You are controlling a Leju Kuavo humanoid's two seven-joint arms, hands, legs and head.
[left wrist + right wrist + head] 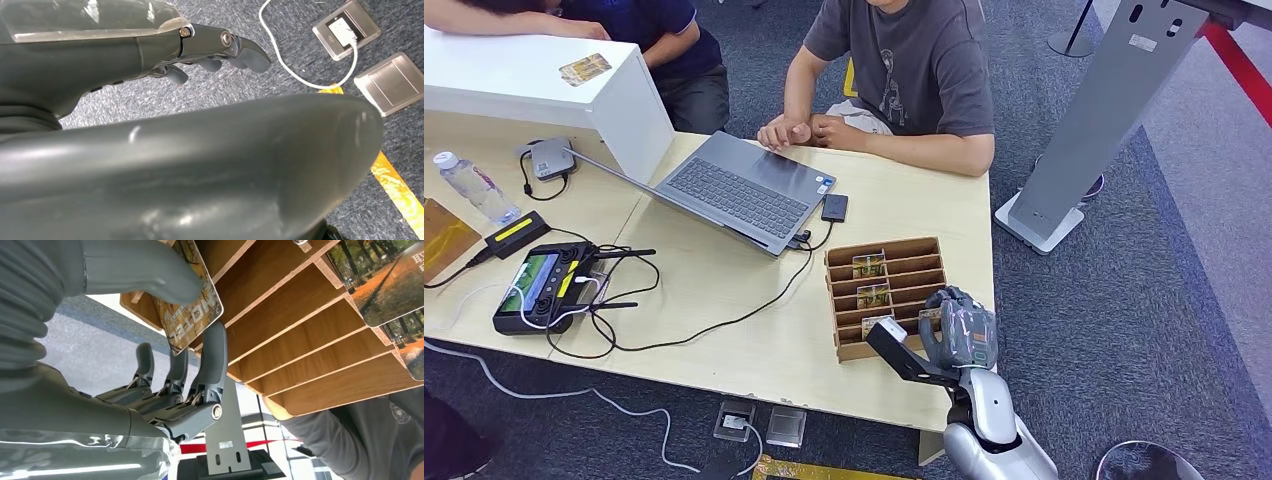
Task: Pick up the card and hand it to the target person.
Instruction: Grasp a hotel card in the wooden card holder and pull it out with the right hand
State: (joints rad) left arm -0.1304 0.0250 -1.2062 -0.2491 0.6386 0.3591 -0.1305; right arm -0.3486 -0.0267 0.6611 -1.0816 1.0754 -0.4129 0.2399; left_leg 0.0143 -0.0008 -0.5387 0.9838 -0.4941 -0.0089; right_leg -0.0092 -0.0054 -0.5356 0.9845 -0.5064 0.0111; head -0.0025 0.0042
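- Fingers [212, 357] and thumb of the right hand [959, 330] pinch a card [192, 315] at the wooden slotted card holder [904, 262]; its print seems to read "MOTEL".
- Right arm reaches up over the table [724, 290] edge.
- Left hand [215, 47] hangs over carpet, fingers loosely apart, holding nothing.
- More cards [870, 264] stand in the holder's slots.

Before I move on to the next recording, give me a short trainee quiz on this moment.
1. True or false: the right hand pinches a card with an autumn-tree print at the slotted brown wooden card rack.
2. Where is the left hand? A) hanging over grey carpet B) on the open grey laptop
3. Fill in: the person in the grey T-shirt rests both hands on the ____.

Key: 1 true; 2 A; 3 table.
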